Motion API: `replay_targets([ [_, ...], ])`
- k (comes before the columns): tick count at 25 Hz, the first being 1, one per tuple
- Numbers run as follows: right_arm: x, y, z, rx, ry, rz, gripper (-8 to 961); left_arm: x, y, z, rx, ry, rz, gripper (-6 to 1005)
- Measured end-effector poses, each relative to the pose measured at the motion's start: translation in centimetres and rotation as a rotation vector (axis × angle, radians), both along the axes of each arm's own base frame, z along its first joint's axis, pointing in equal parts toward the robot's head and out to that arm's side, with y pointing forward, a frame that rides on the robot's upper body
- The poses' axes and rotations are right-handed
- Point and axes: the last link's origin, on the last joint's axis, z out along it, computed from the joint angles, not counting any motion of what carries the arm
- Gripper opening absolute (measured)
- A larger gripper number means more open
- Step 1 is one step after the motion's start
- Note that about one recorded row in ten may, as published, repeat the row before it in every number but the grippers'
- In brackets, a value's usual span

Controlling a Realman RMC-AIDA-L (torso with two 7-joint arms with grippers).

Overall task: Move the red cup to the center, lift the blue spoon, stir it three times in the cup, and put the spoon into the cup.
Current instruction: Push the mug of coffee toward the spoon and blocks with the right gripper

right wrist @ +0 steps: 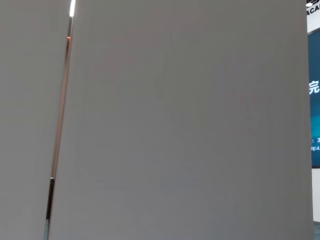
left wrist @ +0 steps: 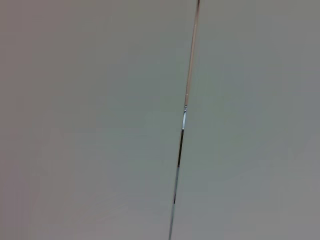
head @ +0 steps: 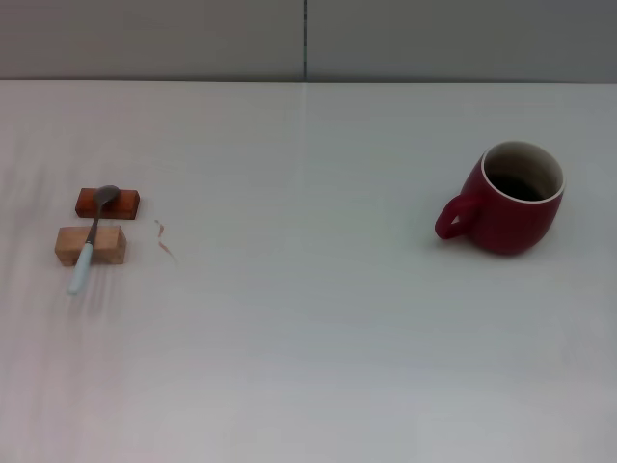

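Observation:
The red cup [head: 509,200] stands upright on the white table at the right, its loop handle pointing left and its dark inside showing. The blue spoon [head: 91,241] lies at the far left, its grey bowl resting on a reddish wooden block [head: 107,204] and its neck across a pale wooden block [head: 91,245], with the light-blue handle end reaching toward the front. Neither gripper shows in the head view. Both wrist views show grey wall panels with a seam, the right one also part of a blue screen at its right edge.
The white table [head: 308,318] stretches between spoon and cup. A small reddish mark [head: 164,239] lies right of the blocks. A grey panelled wall [head: 308,39] stands behind the table's far edge.

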Motion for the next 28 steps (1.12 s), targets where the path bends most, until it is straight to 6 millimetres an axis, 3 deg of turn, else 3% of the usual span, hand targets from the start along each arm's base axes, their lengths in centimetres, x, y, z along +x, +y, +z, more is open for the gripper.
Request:
replay_targets([
  [21,-0.08,0.47,-0.25,-0.018,0.005,-0.009,726,0.05,0.19,0.33,0.006,0.008,-0.003,835],
  [26,0.19,0.22,-0.24,-0.02,0.001,-0.019,702,0.07,0.21,0.32,0.006,0.008,-0.003,833],
  [28,0.32,0.12,-0.18,-0.02,-0.002,-0.024,627,0.09,0.22,0.31,0.006,0.008,-0.004,833],
])
